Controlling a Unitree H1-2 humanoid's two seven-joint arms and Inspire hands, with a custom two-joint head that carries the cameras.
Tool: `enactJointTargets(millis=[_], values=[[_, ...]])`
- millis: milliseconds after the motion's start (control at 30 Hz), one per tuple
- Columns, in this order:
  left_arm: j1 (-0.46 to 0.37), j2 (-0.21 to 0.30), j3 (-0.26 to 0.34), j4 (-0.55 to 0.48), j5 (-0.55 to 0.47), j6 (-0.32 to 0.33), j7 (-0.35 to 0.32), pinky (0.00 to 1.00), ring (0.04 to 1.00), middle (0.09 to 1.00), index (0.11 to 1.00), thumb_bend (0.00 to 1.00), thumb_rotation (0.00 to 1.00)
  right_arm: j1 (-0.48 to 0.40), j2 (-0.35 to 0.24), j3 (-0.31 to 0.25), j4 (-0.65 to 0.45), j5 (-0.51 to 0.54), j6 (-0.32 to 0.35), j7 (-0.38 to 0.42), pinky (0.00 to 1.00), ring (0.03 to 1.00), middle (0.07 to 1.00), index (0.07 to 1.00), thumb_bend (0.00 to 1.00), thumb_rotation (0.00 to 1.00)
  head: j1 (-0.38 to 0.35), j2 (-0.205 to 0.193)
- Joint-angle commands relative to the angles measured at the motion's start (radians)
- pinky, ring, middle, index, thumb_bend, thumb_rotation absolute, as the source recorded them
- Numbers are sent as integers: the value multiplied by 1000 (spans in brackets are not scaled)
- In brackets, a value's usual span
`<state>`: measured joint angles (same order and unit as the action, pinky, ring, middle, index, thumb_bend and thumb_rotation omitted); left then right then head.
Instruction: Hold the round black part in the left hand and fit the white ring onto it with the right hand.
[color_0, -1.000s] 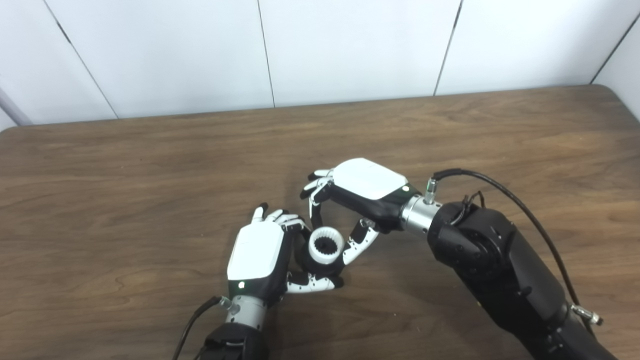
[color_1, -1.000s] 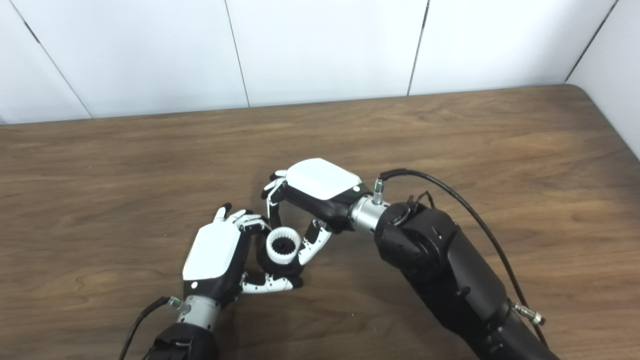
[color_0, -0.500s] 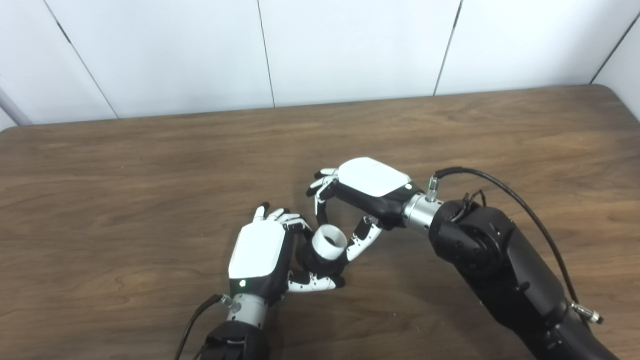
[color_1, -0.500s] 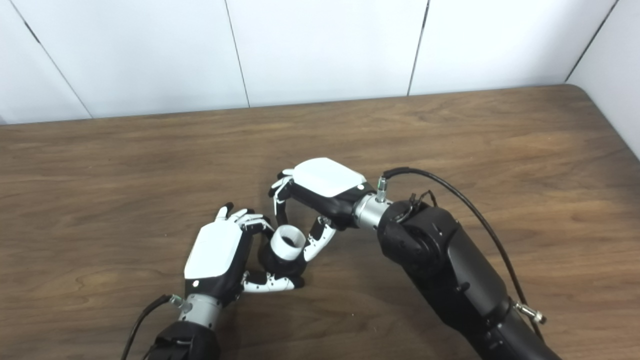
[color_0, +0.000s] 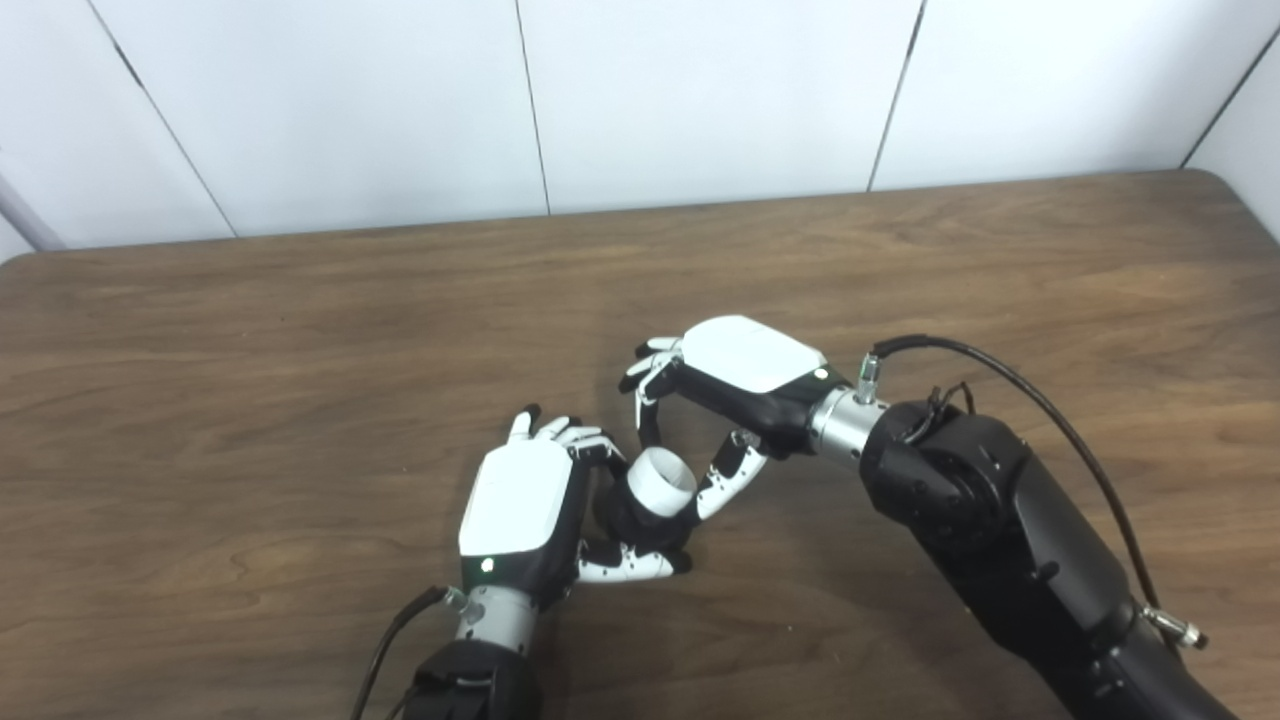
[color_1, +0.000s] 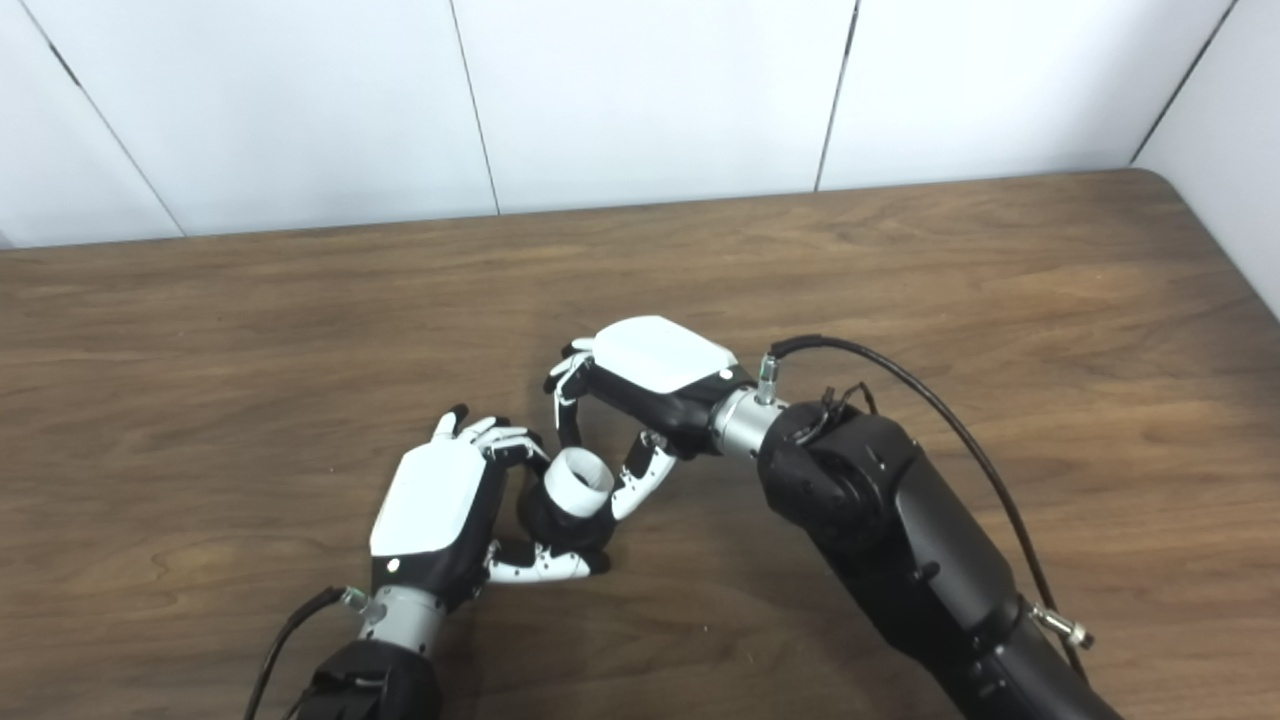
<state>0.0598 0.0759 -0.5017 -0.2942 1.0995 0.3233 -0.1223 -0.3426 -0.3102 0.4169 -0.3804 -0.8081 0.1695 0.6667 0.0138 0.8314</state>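
Amid bare table (color_0: 250, 330), ringed part (color_0: 660, 485)

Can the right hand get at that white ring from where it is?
Probably yes: the right hand already has its fingers on either side of the ring, which sits exposed atop the black part.

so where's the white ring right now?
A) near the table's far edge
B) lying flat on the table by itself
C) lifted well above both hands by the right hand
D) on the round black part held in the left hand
D: the white ring sits tilted on the round black part gripped by the left hand, with the right hand fingers at its sides.
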Motion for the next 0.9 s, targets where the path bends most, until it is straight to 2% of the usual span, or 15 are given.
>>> enactJointTargets(millis=[0, 867], values=[[20, -5, -27, 28, -6, 3, -71, 1000, 877, 757, 482, 523, 55, -31, 4, -14, -26, 2, -7, -13, 891, 927, 827, 483, 525, 137, 1, 0], [11, -6, -34, 41, 3, 7, -68, 1000, 868, 753, 481, 524, 55, -44, 11, -11, -72, 3, 11, 15, 893, 927, 826, 483, 525, 137, 5, 3]])
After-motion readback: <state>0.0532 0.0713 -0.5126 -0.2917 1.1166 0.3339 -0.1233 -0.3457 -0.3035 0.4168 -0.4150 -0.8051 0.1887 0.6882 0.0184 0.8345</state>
